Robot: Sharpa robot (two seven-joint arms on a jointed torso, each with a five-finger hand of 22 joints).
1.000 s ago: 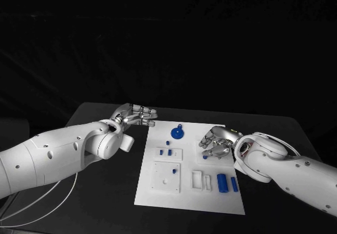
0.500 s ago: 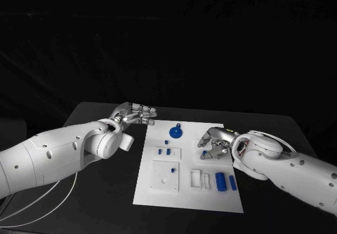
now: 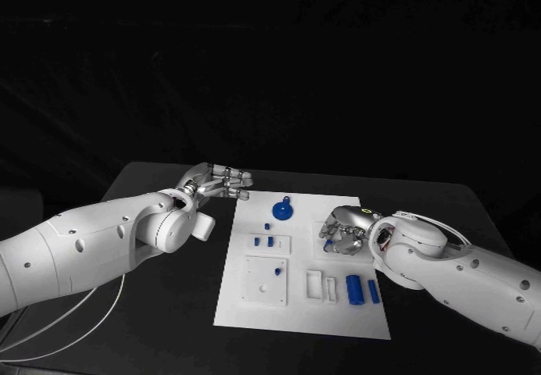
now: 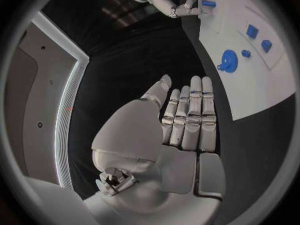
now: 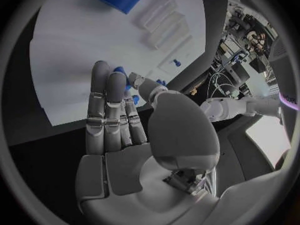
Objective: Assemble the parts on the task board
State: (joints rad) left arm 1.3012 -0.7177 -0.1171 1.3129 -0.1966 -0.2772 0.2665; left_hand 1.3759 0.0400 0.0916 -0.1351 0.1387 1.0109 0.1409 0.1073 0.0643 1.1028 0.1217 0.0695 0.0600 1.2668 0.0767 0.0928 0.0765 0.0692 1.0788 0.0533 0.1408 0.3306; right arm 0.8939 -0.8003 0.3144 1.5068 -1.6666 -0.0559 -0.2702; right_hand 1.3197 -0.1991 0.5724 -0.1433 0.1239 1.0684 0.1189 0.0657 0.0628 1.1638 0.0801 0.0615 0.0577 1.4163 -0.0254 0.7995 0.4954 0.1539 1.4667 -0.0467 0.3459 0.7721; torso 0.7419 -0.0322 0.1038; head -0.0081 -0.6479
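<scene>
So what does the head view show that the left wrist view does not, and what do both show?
Of these two views, only the head view shows the two blue cylinders lying at the task board's near right. Only the left wrist view shows the left robot hand's palm side, fingers straight and holding nothing. Both show the round blue part and the right robot hand over the board.

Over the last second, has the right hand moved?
Yes. The right hand has shifted slightly toward the blue disc, across the task board.

White task board (image 3: 254, 316) w/ blue parts (image 3: 356, 291), black table (image 3: 169, 312), hands (image 3: 217, 183) prob. silver.
</scene>
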